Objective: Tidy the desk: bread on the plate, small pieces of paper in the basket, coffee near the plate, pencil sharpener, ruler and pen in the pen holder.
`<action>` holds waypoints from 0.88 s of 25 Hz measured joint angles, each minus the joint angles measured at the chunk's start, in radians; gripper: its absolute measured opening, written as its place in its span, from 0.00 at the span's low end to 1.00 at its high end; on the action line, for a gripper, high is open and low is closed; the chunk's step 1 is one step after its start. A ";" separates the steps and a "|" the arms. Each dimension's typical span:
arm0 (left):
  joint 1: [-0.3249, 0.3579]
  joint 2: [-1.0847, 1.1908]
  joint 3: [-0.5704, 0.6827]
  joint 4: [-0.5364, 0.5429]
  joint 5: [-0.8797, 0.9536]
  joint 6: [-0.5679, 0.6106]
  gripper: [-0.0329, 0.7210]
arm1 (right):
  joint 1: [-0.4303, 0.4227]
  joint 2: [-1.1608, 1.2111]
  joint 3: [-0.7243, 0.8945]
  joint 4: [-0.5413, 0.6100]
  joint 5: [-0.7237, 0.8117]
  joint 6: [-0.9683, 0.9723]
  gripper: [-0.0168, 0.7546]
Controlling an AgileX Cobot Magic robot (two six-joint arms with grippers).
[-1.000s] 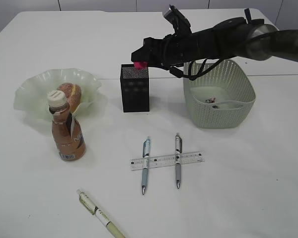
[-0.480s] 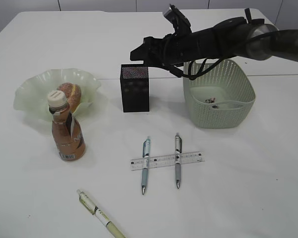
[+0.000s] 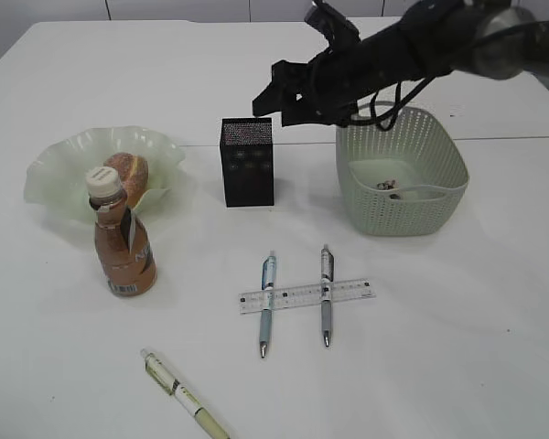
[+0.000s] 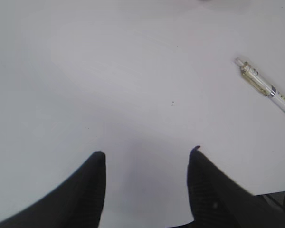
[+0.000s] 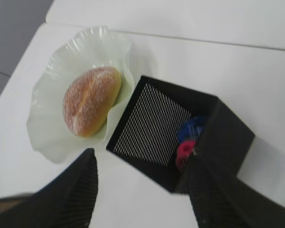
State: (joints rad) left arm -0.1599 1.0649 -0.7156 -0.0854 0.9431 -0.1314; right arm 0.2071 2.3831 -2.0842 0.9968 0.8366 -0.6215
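My right gripper (image 3: 276,99) is open and empty, raised above the black mesh pen holder (image 3: 247,161). In the right wrist view (image 5: 140,164) the pen holder (image 5: 154,121) holds the pink and blue pencil sharpener (image 5: 187,140). The bread (image 3: 130,176) lies on the green plate (image 3: 59,165); the coffee bottle (image 3: 121,240) stands in front of it. A clear ruler (image 3: 306,295) lies across two pens (image 3: 267,305) (image 3: 327,294). A third pen (image 3: 185,395) lies near the front edge and shows in the left wrist view (image 4: 266,86). My left gripper (image 4: 146,156) is open over bare table.
The green basket (image 3: 439,183) stands right of the pen holder with paper scraps (image 3: 391,187) inside. A seam in the table runs behind the pen holder and basket.
My right gripper let go of the pink sharpener over the pen holder, then opened wider. The sharpener now lies inside the holder.
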 joint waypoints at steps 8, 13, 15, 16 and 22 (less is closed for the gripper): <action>0.000 0.000 0.000 0.002 -0.036 0.000 0.58 | 0.066 -0.157 -0.006 -0.407 0.280 0.206 0.59; 0.000 0.000 0.000 0.001 -0.042 0.000 0.58 | 0.125 -0.236 0.028 -0.572 0.330 0.261 0.59; 0.000 0.000 0.000 0.003 -0.043 0.000 0.58 | 0.141 -0.284 0.086 -0.624 0.332 0.265 0.59; 0.000 0.000 0.000 0.007 -0.043 0.000 0.58 | 0.146 -0.305 0.116 -0.639 0.333 0.265 0.59; 0.000 0.000 0.000 0.041 -0.043 0.000 0.57 | 0.152 -0.390 0.317 -0.664 0.384 0.298 0.59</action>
State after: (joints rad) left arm -0.1599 1.0649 -0.7156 -0.0448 0.8997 -0.1314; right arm 0.3590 1.9928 -1.7671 0.3330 1.2210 -0.3234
